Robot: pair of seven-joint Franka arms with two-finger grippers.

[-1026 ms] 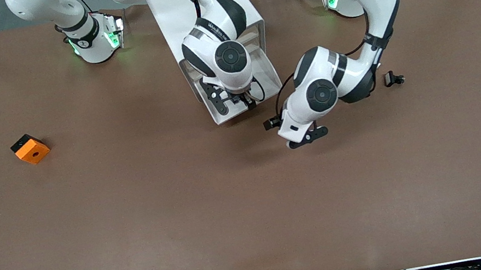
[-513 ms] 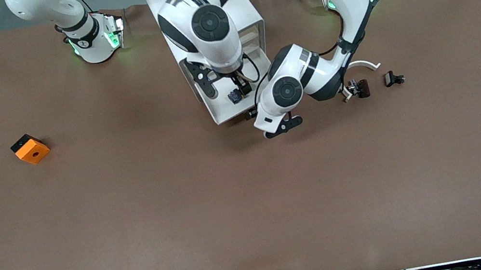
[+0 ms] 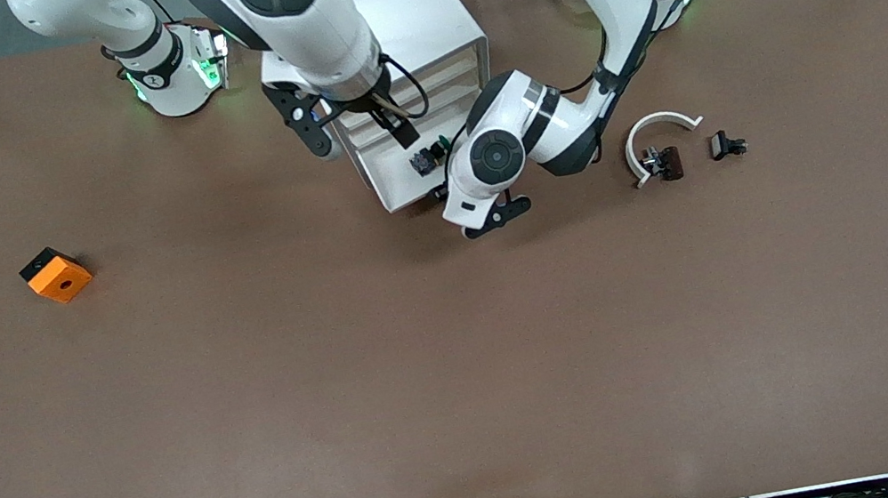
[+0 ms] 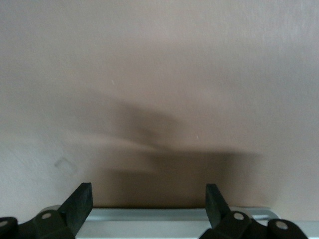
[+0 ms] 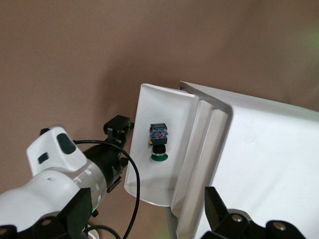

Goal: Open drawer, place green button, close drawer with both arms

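Observation:
The drawer (image 3: 398, 189) is the lowest one of the white cabinet (image 3: 422, 9) and stands pulled out. The button (image 3: 429, 157) lies in it on its side, green cap toward the left arm's end; the right wrist view shows it too (image 5: 158, 142). My right gripper (image 3: 355, 130) is open and empty, up over the drawer where it meets the cabinet (image 5: 269, 164). My left gripper (image 3: 469, 207) is open and low at the drawer's front corner. In the left wrist view the drawer's front strip (image 4: 174, 216) lies between the open fingers (image 4: 79, 204).
An orange block (image 3: 55, 274) lies toward the right arm's end of the table. A white curved piece (image 3: 658, 127) and two small black-brown clips (image 3: 667, 162) (image 3: 726, 145) lie toward the left arm's end, beside the left arm.
My right gripper has risen out of the drawer toward the cabinet, leaving the button lying in it. My left gripper has moved in to the drawer's front, and the drawer has slid in a little.

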